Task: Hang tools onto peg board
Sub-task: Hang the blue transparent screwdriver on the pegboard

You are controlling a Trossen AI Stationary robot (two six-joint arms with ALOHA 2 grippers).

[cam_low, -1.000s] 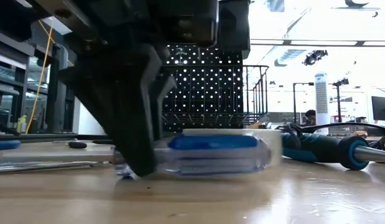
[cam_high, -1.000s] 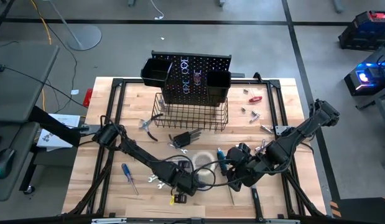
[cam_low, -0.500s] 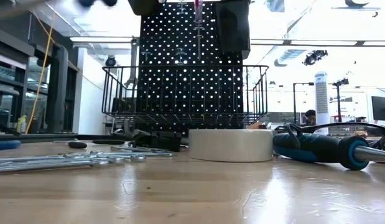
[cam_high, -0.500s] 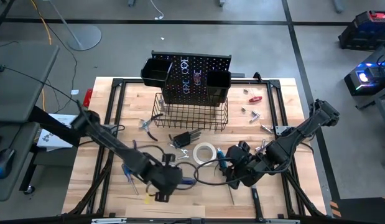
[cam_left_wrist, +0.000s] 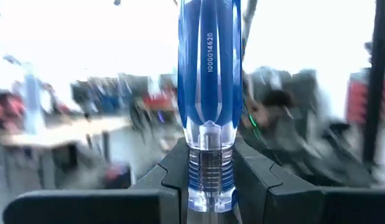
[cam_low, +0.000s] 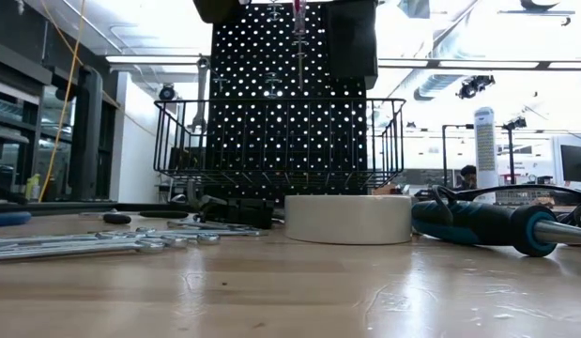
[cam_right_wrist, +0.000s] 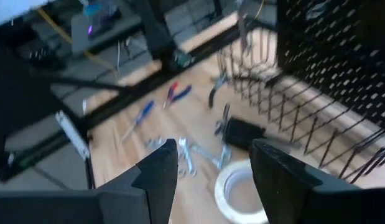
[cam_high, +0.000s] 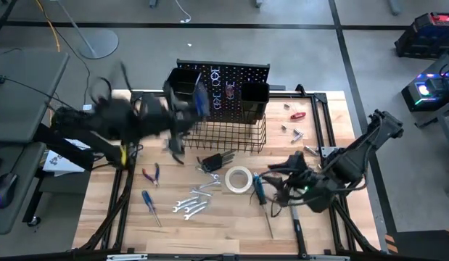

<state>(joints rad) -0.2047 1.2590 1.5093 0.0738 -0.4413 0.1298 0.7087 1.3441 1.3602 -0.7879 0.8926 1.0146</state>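
A second ago my left pincer [cam_left_wrist: 208,186] was low at the front of the table, down on a blue screwdriver [cam_left_wrist: 209,93] beside the tape roll [cam_high: 239,178]. Now that arm has swung up and back, blurred with speed, and the pincer sits at about ten o'clock of the table, right beside the left bin [cam_high: 182,85] of the peg board [cam_high: 228,90]. The screwdriver has come along with it: my two fingers [cam_left_wrist: 257,180] are clamped on its clear collar, and the blue handle stands straight up out of them. From above, it shows as a blue streak just in front of the board's left side.

My right pincer [cam_right_wrist: 211,165] has moved too, drawing back a little toward four o'clock; it now hangs above the table with its fingers apart and nothing between them. The tape roll lies just beyond its tips, toward the centre, with the wire basket [cam_high: 225,134] farther off at twelve.

On the table, the wrenches [cam_high: 191,206] lie at seven o'clock, another blue screwdriver [cam_high: 148,204] at eight, red pliers [cam_high: 151,174] near nine, and a third screwdriver [cam_low: 487,225] rests beside the tape roll
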